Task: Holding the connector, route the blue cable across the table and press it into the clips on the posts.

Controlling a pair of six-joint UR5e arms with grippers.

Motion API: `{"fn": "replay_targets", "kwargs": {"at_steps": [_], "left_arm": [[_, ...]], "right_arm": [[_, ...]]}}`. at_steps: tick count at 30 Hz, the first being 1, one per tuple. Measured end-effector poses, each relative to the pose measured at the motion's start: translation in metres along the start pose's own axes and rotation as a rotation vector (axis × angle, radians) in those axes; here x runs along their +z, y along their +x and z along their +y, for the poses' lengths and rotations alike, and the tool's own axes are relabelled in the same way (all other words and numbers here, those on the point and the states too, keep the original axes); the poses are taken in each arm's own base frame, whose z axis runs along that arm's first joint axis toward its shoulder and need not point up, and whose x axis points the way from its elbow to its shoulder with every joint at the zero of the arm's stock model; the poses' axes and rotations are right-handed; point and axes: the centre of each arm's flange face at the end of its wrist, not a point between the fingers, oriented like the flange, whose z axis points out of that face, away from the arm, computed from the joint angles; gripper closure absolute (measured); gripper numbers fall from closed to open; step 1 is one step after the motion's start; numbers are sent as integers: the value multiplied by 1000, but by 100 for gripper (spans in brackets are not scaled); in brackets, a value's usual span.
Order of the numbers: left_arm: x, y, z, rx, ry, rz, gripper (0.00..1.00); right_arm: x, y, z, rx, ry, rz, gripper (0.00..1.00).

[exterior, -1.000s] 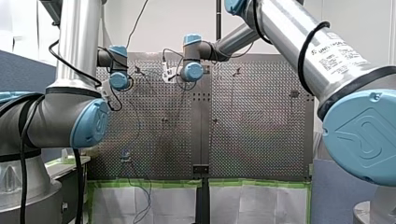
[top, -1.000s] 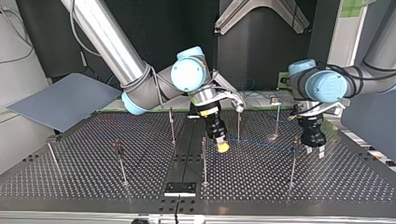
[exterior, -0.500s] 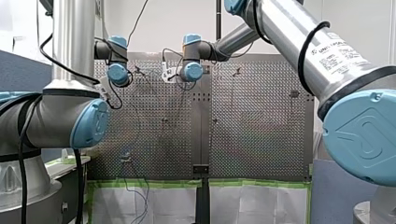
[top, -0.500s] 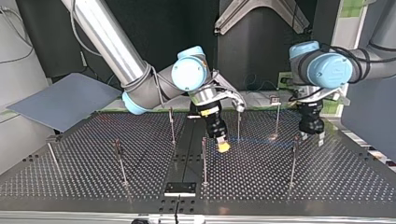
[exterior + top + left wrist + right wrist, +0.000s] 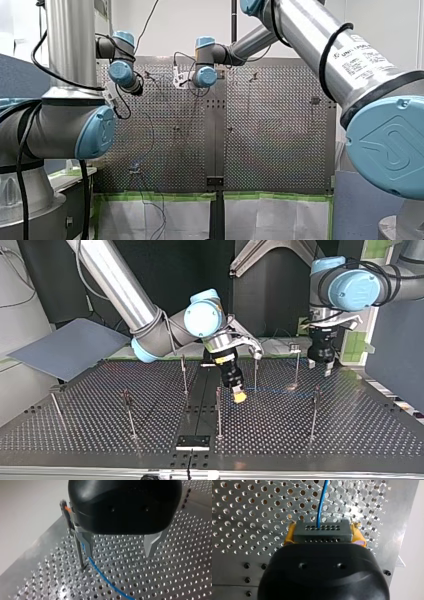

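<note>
Gripping the connector (image 5: 322, 531) by its two short ends, my right gripper (image 5: 238, 396) is clamping it between its yellow pads (image 5: 289, 537), low over the perforated table (image 5: 175, 575) near the middle of the top view. This hold is leaving the connector's forward face free, and the blue cable (image 5: 102, 575) is running out of that face and away across the holes without bending at the exit.

My left gripper (image 5: 120, 547) is hanging above the table with its jaws apart and nothing between them. One of its metal fingers (image 5: 86, 542) is standing just beside a thin post (image 5: 78, 547) that carries an orange-marked clip (image 5: 66, 508) at its head. The cable is passing close by that finger and the post's foot, then trailing along the table surface. Whether it is seated in the clip cannot be told from these views.

In my judgement the right arm is keeping the line taut from the connector end, while the left is placed to press the cable into a clip.
</note>
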Motion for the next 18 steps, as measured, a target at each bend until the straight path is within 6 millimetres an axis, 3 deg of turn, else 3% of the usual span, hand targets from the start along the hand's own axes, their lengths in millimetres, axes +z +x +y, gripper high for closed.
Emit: {"fn": "replay_targets", "kwargs": {"at_steps": [18], "left_arm": [[-40,-50,-49,92,187,-106,0]], "right_arm": [[0,-1,0,0,-2,-3,100]]}}
